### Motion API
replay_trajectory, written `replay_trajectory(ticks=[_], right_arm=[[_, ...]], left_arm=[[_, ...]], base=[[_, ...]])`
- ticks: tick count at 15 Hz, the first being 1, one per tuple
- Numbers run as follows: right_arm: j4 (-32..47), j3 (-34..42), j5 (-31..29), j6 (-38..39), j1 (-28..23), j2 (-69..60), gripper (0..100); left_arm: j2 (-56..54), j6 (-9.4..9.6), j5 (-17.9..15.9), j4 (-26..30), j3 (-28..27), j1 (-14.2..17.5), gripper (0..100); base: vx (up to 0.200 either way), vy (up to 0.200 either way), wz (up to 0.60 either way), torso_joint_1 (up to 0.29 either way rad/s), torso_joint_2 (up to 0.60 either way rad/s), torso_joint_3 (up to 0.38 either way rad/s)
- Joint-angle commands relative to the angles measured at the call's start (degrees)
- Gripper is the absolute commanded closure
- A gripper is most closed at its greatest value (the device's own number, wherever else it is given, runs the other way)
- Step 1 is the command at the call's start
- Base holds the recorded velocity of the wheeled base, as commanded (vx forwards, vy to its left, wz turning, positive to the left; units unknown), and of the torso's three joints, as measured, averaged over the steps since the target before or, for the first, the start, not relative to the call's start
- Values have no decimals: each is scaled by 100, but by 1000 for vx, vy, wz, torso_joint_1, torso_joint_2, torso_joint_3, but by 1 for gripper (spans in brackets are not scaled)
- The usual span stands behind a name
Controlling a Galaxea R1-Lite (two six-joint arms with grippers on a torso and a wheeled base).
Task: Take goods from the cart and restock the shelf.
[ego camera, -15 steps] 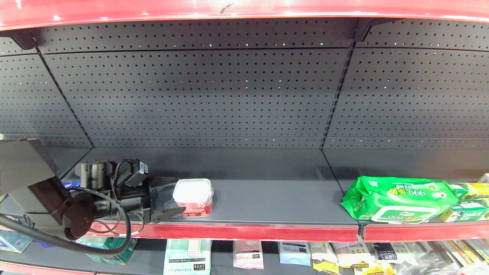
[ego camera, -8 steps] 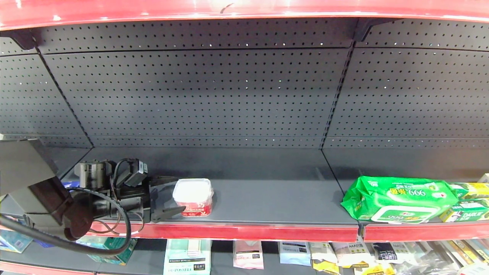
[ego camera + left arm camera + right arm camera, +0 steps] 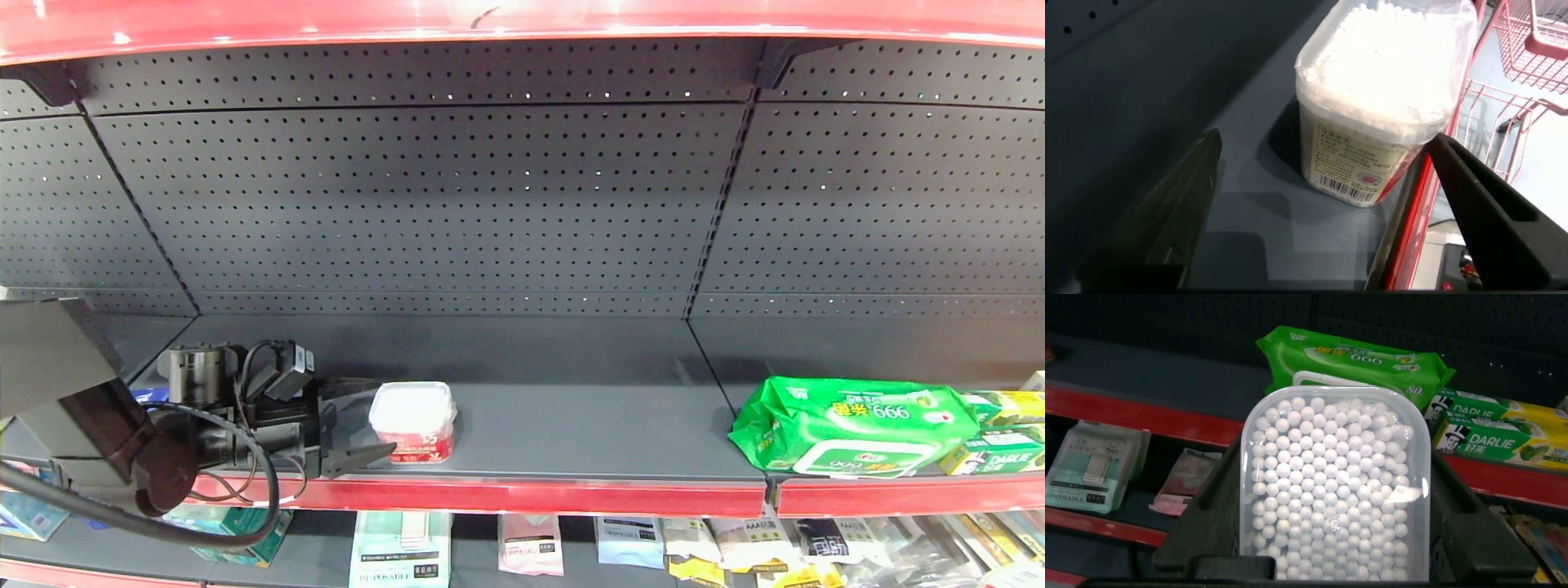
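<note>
White plastic swab tub (image 3: pixel 412 420) stands upright near the front lip of the shelf (image 3: pixel 571 425), just between the tips of the left gripper (image 3: pixel 384 415), which gapes wide and grips nothing. The right gripper (image 3: pixel 1335 518) clasps a second tub (image 3: pixel 1335 449) lengthwise, facing the shelf.

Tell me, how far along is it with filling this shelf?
Done: one swab tub stands on the shelf, the open left tool clear of it. In hand: the right tool grips a second tub. Remaining: shelving that one; most of the shelf is bare, and the cart stock can't be judged.
</note>
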Motion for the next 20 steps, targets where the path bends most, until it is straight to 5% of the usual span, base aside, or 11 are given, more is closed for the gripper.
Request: replay_trajectory(ticks=[1, 3, 6, 11, 14, 15, 16, 17, 19, 20], right_arm=[[0, 0, 2, -4, 1, -4, 100], [0, 0, 2, -4, 1, -4, 100], [0, 0, 2, -4, 1, 13, 100], [0, 0, 2, -4, 1, 13, 100], [0, 0, 2, -4, 1, -39, 100], [0, 0, 2, -4, 1, -39, 100], [0, 0, 2, -4, 1, -39, 100], [0, 0, 2, -4, 9, -39, 100], [0, 0, 2, -4, 9, -66, 100], [0, 0, 11, 5, 18, -110, 100]], left_arm=[[-180, -63, -125, 8, 88, 1, 0], [-532, -344, -354, 17, 334, -8, 0], [-1235, -1179, -407, 8, 484, -52, 0], [-1393, -1522, 68, -141, -307, -35, 0], [-1376, -2409, 1650, -1117, -466, -140, 0], [-1376, -2409, 1650, -1117, -466, -140, 0], [-1367, -3174, 4023, -1776, -571, -527, 0], [-1376, -3358, 5306, -1767, -738, -650, 0], [-1464, -3438, 6730, -1767, -720, -641, 0], [-1894, -3561, 6923, -1697, -281, -536, 0]], base=[[0, 0, 0, 0, 0, 0], [0, 0, 0, 0, 0, 0], [0, 0, 0, 0, 0, 0], [0, 0, 0, 0, 0, 0], [0, 0, 0, 0, 0, 0], [0, 0, 0, 0, 0, 0], [0, 0, 0, 0, 0, 0], [0, 0, 0, 0, 0, 0], [0, 0, 0, 0, 0, 0], [0, 0, 0, 0, 0, 0]])
